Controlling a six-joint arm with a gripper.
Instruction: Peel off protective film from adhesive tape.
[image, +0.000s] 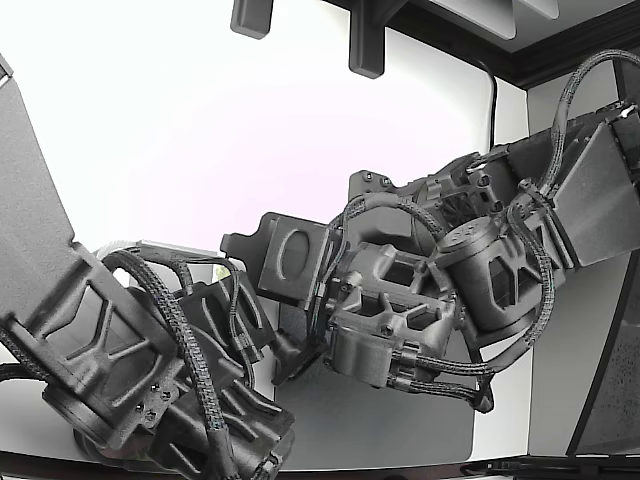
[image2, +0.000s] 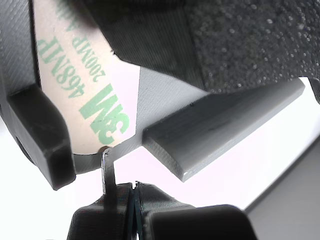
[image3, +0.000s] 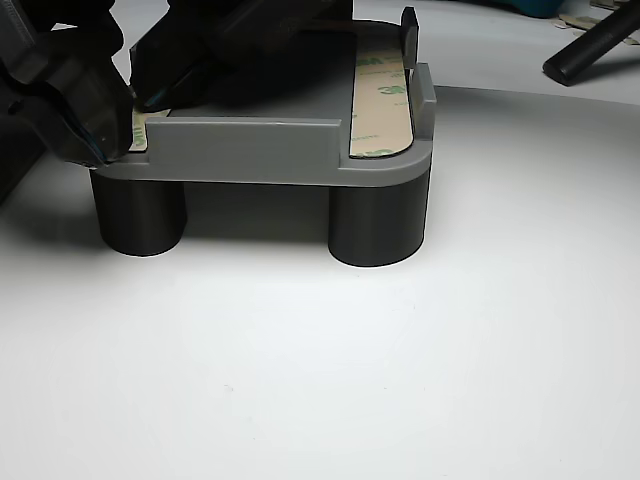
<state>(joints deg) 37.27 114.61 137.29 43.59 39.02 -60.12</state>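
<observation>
A robotics lab bench; 2 cabled arms (image: 400, 300) over a white table (image3: 400, 380); a grey printed fixture (image3: 260, 150).

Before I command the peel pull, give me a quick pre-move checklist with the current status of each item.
1. gripper closed on the liner tab: not ok; the wrist view shows the jaws shut with a thin tip rising from the left one.
2. Tab joined to the taped strip: cannot tell; only the finger's tip meets the printed liner's lower edge.
3. Liner already lifting: not ok; the strip looks flat on the grey part.
4. Second strip untouched: ok; it lies flat in the other view.
5. Part seated on its black posts: ok, level in the other view.
6. Clear pull path: cannot tell; the arms crowd the exterior view.
</observation>
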